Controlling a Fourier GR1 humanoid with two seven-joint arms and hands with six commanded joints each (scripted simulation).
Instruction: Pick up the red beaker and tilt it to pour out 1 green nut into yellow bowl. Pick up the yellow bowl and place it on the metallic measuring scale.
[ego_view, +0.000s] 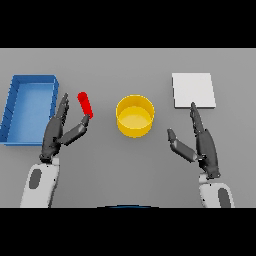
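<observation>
Yellow bowl (135, 116) looks empty, between both hands. Blue tray (28, 109) beside left hand (56, 135), fingers spread; red beaker (85, 104) tilted at thumb tip. Right hand (199, 145) spread, below scale (193, 90).

A plain grey tabletop (125, 170) fills the whole view, smooth and matte, with no seams or markings. Light falls evenly across it, leaving only soft, faint shadows. At the far left sits a blue tray (10, 112) with raised walls. No wall, floor or window shows.
</observation>
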